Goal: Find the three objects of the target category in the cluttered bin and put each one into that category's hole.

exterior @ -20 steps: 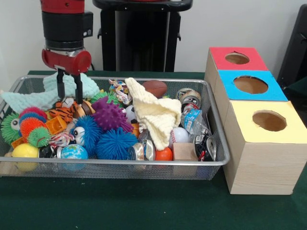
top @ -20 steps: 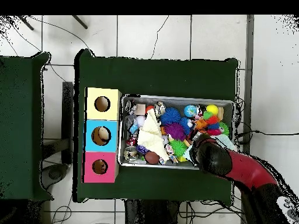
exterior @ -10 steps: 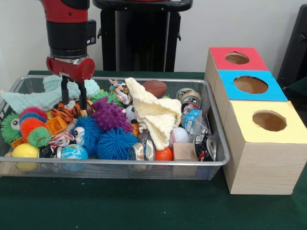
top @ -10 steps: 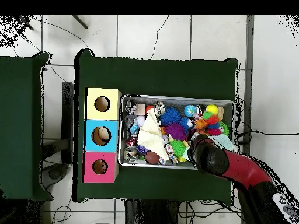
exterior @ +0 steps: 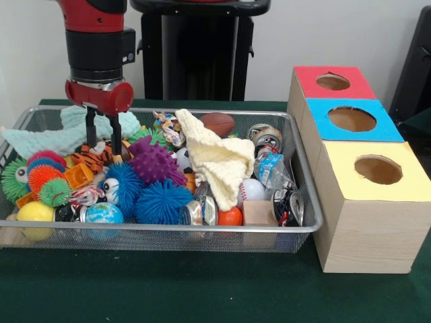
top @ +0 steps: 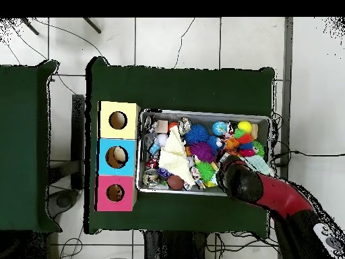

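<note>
The wire mesh bin (exterior: 202, 229) is full of toys and also shows in the overhead view (top: 202, 112). An orange black-striped tiger plush (exterior: 87, 160) lies at the bin's back left, beside a purple spiky ball (exterior: 153, 161). A small brown bit (exterior: 125, 152) shows next to the tiger; I cannot tell what it is. My gripper (exterior: 102, 149) hangs straight down with its fingers apart, their tips down at the tiger's upper end. In the overhead view the arm (top: 244, 181) covers the gripper and the tiger. No other plush animal shows.
Three wooden boxes with round holes stand beside the bin: red (exterior: 333, 82), blue (exterior: 351, 120), yellow (exterior: 377, 169). A cream knitted cloth (exterior: 217, 161) and a pale teal cloth (exterior: 60, 134) lie over the clutter. Blue spiky balls (exterior: 161, 200), a globe ball (exterior: 104, 214) and cans fill the front.
My gripper has moved a little to the right and down onto the tiger plush since a second ago. Over the last half second it has barely moved.
</note>
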